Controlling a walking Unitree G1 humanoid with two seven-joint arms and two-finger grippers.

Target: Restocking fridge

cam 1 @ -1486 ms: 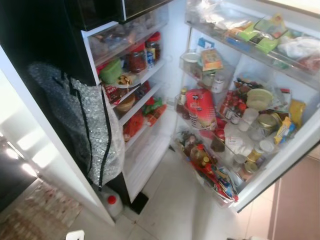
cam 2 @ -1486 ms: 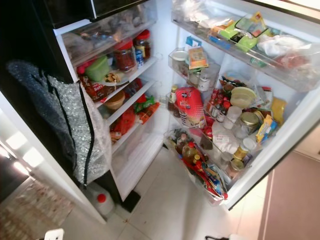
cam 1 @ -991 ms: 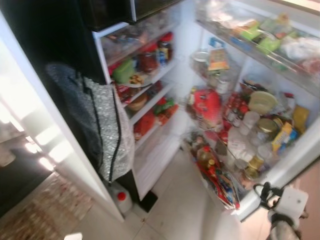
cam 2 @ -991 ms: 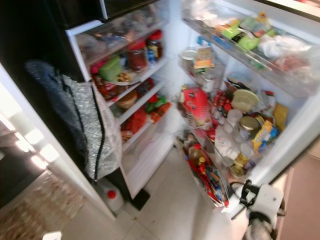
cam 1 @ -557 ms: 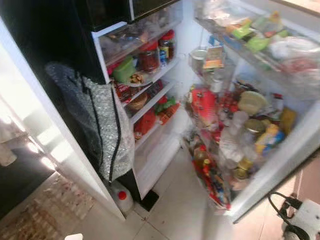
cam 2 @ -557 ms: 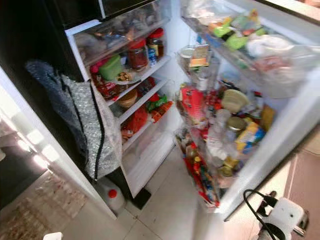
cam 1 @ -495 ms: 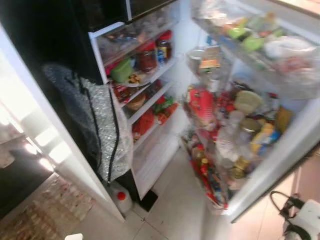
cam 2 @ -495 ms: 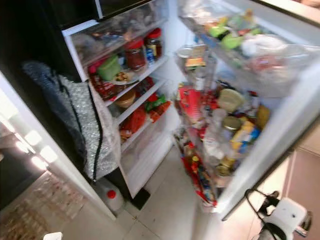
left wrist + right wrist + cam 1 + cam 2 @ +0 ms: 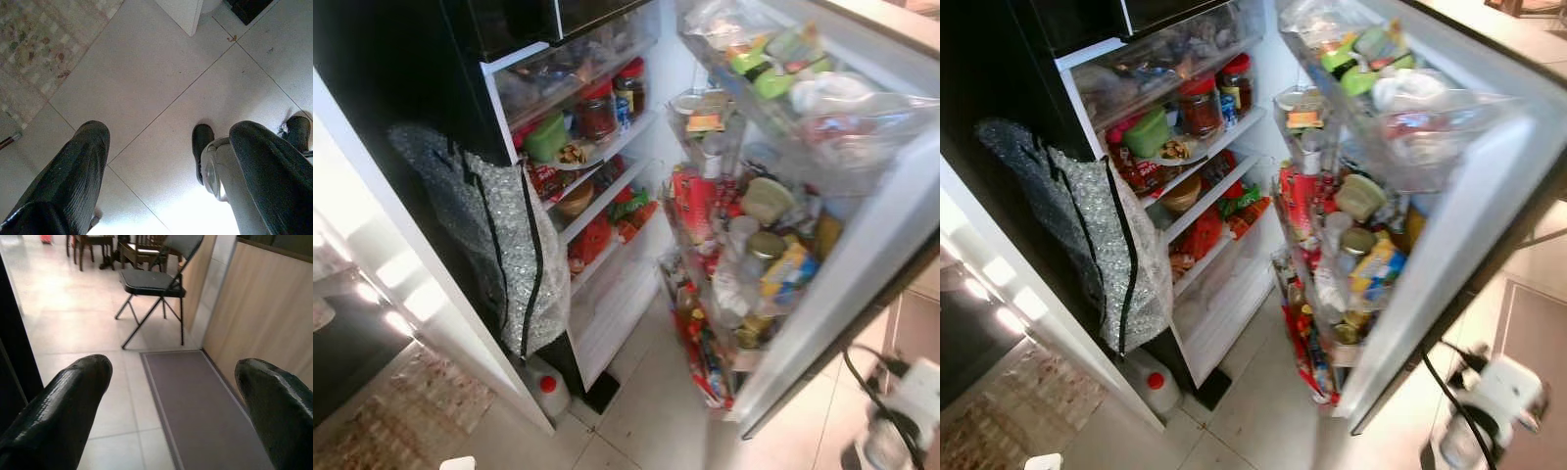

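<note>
Right wrist view: right gripper [image 9: 171, 396] spread wide, empty, aimed past a folding chair [image 9: 151, 284]. Fridge door [image 9: 1449, 245] just beside and above that arm, shelves crammed with jars. Left gripper [image 9: 171, 166] likewise parted, empty, over floor tiles [image 9: 146, 73].

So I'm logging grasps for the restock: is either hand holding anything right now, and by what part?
Nothing is held. The left hand is open over bare floor tiles, and the right hand is open, facing a mat and a folding chair.
</note>
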